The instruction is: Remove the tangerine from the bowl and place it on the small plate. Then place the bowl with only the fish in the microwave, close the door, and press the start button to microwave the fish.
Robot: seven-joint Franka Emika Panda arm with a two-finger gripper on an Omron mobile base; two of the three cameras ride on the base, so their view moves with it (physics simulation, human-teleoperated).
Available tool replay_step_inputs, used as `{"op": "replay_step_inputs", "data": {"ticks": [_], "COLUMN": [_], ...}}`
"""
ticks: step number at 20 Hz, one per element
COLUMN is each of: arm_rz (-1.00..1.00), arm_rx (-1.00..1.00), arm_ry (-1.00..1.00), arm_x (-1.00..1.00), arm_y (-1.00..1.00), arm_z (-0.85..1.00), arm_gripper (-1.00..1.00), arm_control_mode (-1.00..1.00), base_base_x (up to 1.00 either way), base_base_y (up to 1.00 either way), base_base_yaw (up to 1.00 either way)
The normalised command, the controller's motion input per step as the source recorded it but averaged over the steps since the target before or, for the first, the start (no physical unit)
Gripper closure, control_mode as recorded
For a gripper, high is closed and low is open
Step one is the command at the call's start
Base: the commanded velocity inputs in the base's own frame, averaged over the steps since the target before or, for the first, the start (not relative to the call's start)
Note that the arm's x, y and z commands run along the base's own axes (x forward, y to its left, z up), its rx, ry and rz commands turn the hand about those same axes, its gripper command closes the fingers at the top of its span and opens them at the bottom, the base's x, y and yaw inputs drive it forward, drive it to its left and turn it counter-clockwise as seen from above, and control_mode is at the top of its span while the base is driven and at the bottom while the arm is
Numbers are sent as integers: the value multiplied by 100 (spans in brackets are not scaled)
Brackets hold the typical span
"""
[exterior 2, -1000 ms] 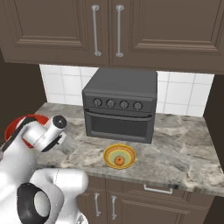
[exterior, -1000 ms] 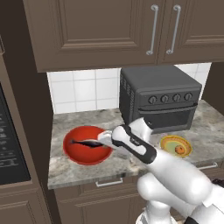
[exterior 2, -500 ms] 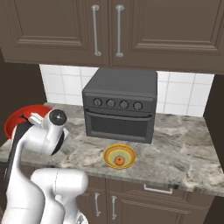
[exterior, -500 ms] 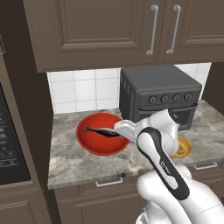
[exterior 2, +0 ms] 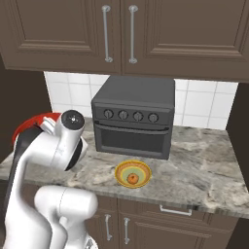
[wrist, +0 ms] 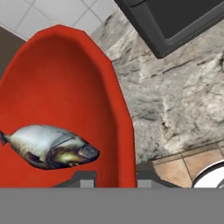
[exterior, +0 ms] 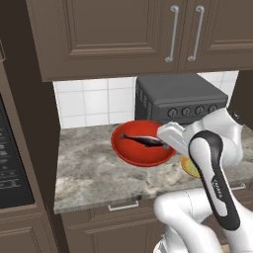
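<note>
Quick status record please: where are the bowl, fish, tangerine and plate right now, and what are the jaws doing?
bowl: red bowl lifted above the counter, in front of the toaster oven
fish: lying in the bowl
tangerine: on the small plate
small plate: on the counter, before the toaster oven
gripper: jaws shut on the bowl's rim
microwave: keypad at left edge

Glossy white arm point(exterior: 217, 148) is showing rounded shells, a long black strip with pale lettering, and a dark-capped joint point(exterior 2: 73, 116) catching light.
</note>
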Motion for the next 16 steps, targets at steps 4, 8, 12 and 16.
{"op": "replay_step_inputs", "data": {"ticks": [4, 8, 12, 16], "arm_rz": [-11, -10, -9, -9], "arm_rx": [0, 0, 0, 0], "arm_ry": [-1, -2, 0, 3], "arm_x": [-50, -35, -44, -21], "arm_y": [-41, -23, -8, 1], "arm_z": [16, 1, 0, -5], "arm_gripper": [100, 100, 100, 100], "arm_control_mode": [-100, -100, -100, -100], "base_base_x": [0, 0, 0, 0], "base_base_y": [0, 0, 0, 0], "base_base_yaw": [0, 0, 0, 0]}}
